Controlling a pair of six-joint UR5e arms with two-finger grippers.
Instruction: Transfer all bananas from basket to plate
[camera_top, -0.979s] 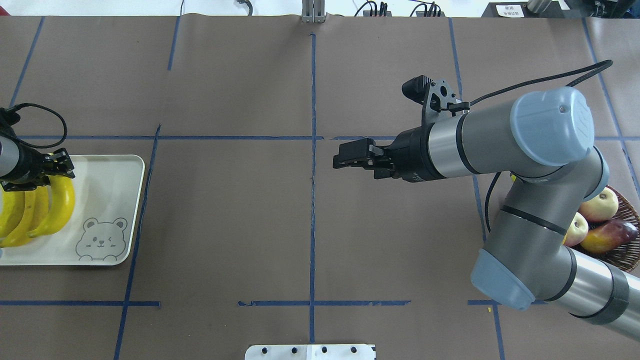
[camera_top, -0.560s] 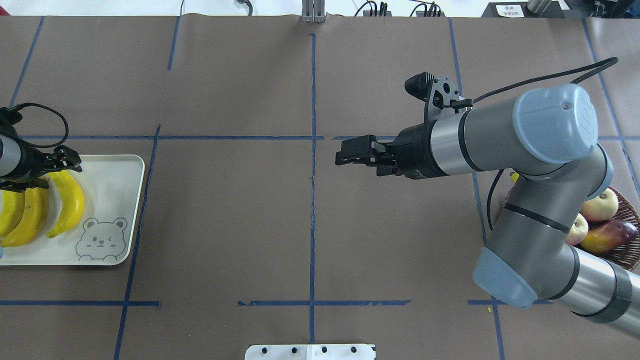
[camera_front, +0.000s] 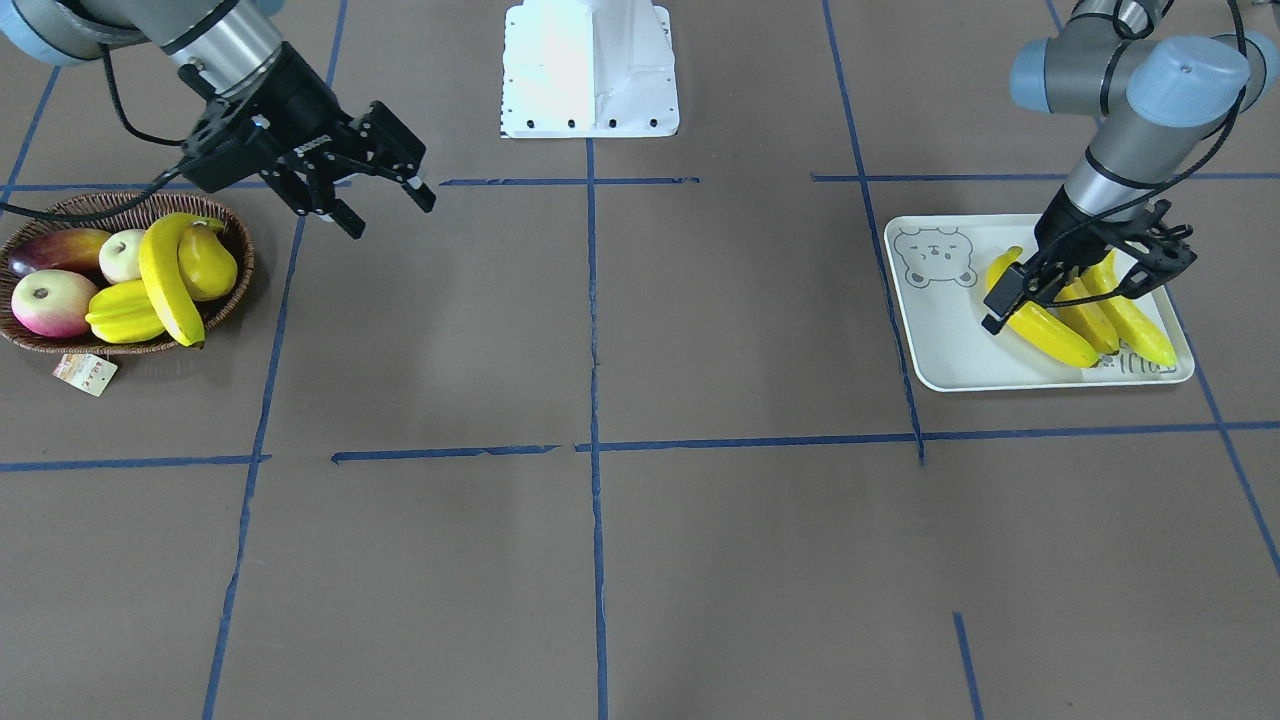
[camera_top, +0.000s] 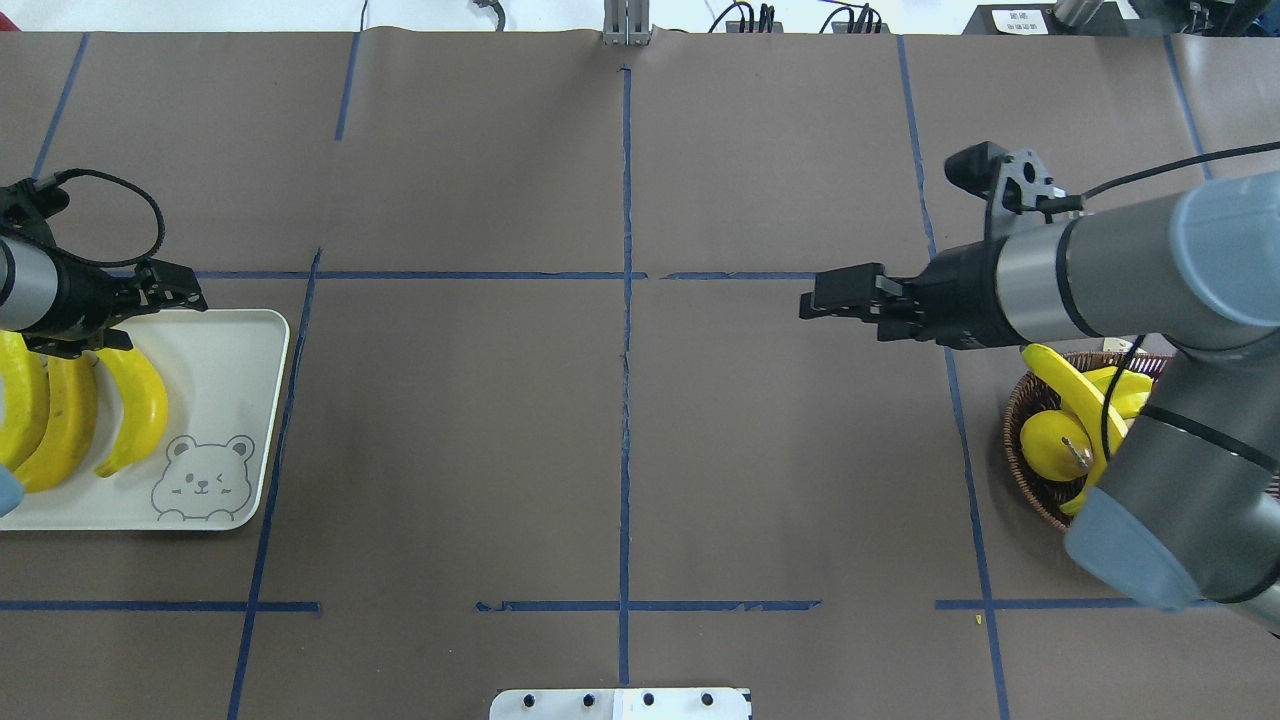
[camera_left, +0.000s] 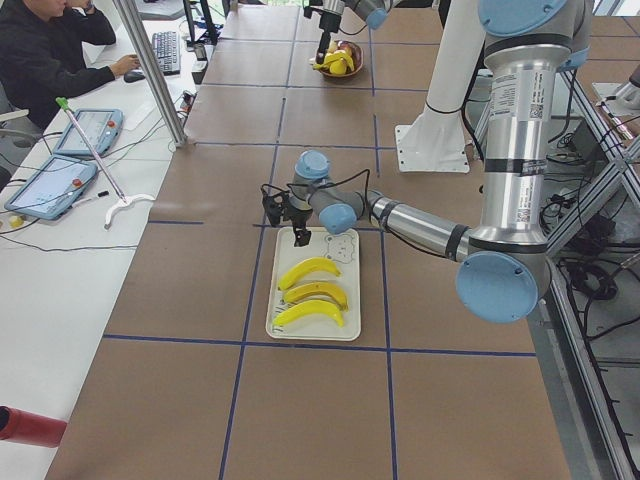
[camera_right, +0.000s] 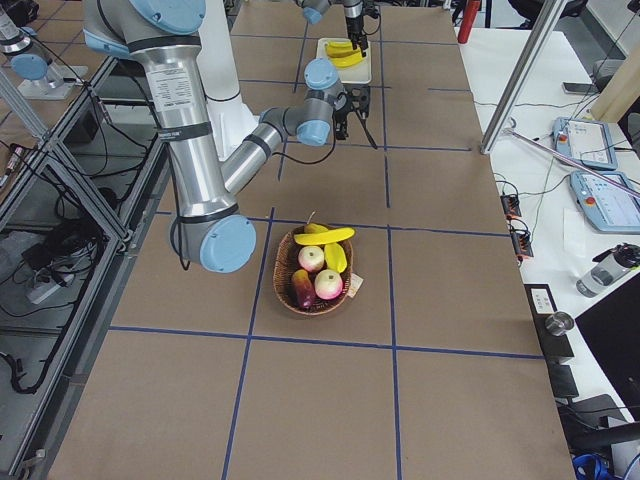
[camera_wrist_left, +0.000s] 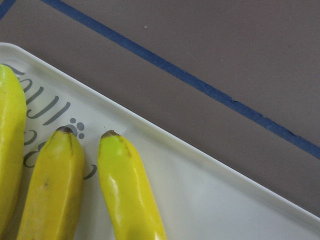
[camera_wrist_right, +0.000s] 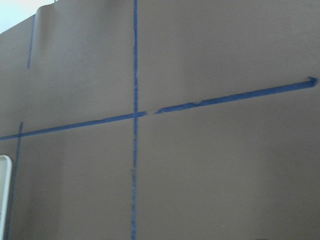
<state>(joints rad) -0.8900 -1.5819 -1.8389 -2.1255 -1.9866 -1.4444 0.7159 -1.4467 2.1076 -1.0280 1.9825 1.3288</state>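
Three yellow bananas (camera_top: 140, 405) lie side by side on the pale plate (camera_top: 225, 380) with the bear face; they also show in the front view (camera_front: 1040, 325) and the left wrist view (camera_wrist_left: 125, 195). My left gripper (camera_front: 1085, 290) is open and empty, just above the bananas' stem ends at the plate's far edge (camera_top: 150, 318). A fourth banana (camera_front: 165, 280) lies across the other fruit in the wicker basket (camera_front: 240, 290); it also shows in the overhead view (camera_top: 1075, 385). My right gripper (camera_front: 392, 215) is open and empty, above the table beside the basket on its centre side.
The basket also holds two apples (camera_front: 45, 300), a mango (camera_front: 55, 250), a starfruit (camera_front: 125, 312) and a pear (camera_front: 208, 265). The white robot base (camera_front: 590, 70) stands at the table's near edge. An operator (camera_left: 50, 50) sits beyond the far edge.
My left gripper let go of the third banana, which now lies on the plate, and opened and drew back. My right gripper moved back toward the basket.
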